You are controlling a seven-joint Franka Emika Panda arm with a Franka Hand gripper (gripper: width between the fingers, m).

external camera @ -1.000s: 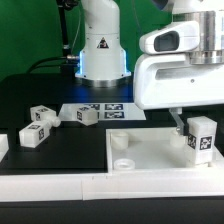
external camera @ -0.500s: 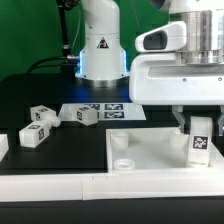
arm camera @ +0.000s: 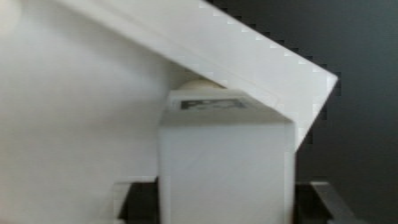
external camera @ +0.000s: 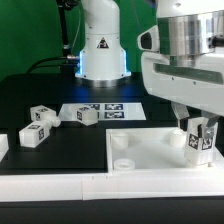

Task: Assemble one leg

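My gripper (external camera: 199, 128) is shut on a leg (external camera: 199, 141), a white oblong block with tag markers, and holds it upright over the right part of the large flat white panel (external camera: 150, 152). In the wrist view the leg (arm camera: 222, 160) fills the space between my dark fingers (arm camera: 139, 200), with the panel (arm camera: 80, 100) beneath it. Three more legs lie on the table at the exterior view's left: one (external camera: 84, 115) beside the marker board, one (external camera: 43, 115) further left, one (external camera: 33, 135) nearer the front. Round sockets (external camera: 119, 141) show at the panel's left corners.
The marker board (external camera: 106, 111) lies on the black table behind the panel. The robot base (external camera: 100, 50) stands at the back. A white block (external camera: 3, 147) sits at the exterior view's left edge. A white strip (external camera: 60, 195) runs along the front.
The gripper has tilted and shifted slightly and closed on the leg over the panel's right side. The loose legs have not moved.
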